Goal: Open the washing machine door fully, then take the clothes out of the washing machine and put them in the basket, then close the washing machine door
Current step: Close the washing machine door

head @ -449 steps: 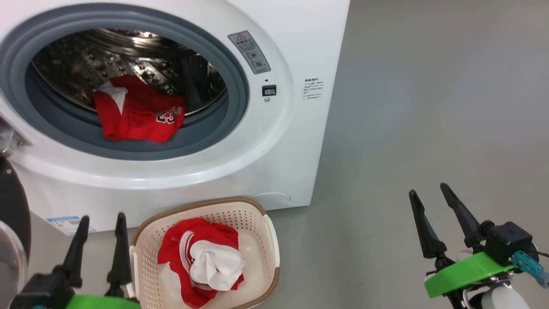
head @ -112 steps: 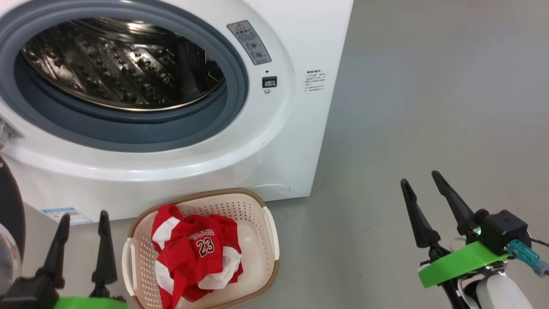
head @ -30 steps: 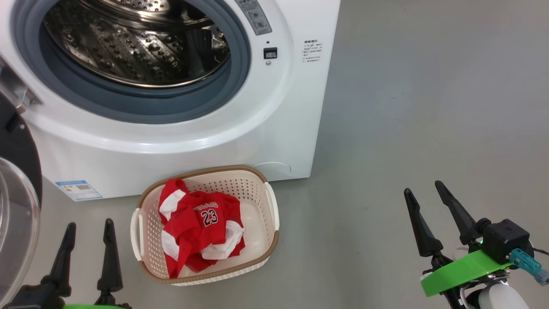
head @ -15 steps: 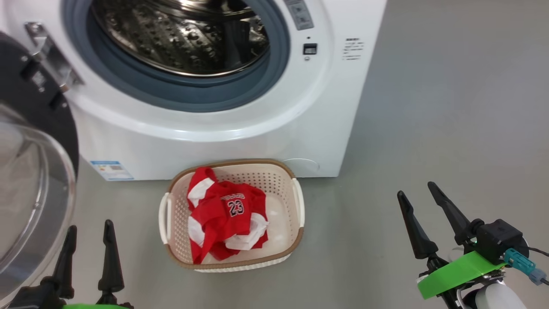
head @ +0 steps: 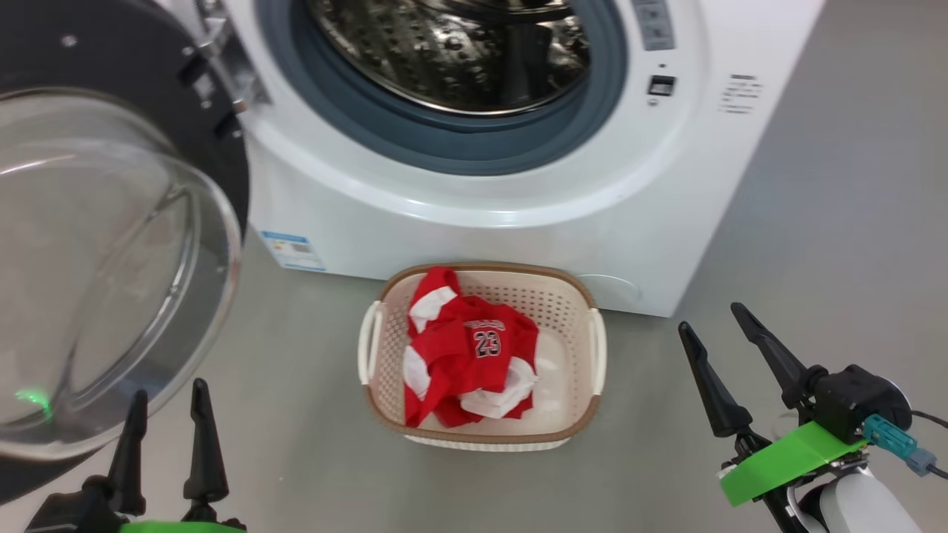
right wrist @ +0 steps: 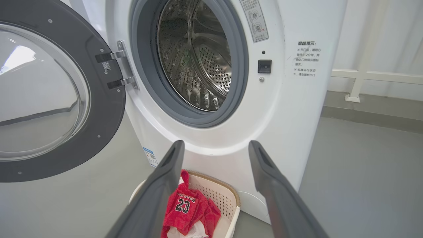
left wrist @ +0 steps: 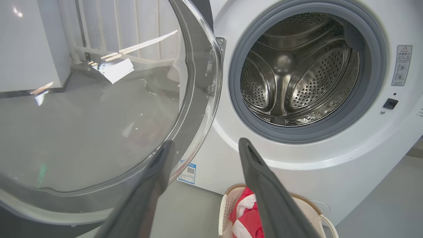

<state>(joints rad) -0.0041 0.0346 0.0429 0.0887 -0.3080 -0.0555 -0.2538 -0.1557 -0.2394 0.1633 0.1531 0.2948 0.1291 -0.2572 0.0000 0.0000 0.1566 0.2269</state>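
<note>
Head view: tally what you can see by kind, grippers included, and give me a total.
White front-loading washing machine: 1
Round black-rimmed glass door, open: 1
Cream perforated plastic basket: 1
Red-and-white clothes heap in basket: 1, garments not separable
Dark two-fingered grippers, open: 2 (left gripper, right gripper)
Total: 6

The grey floor before me carried the washer, standing squarely on it. The basket sat on the floor just in front of the washer's base, under its opening; whether they touched I could not tell.
</note>
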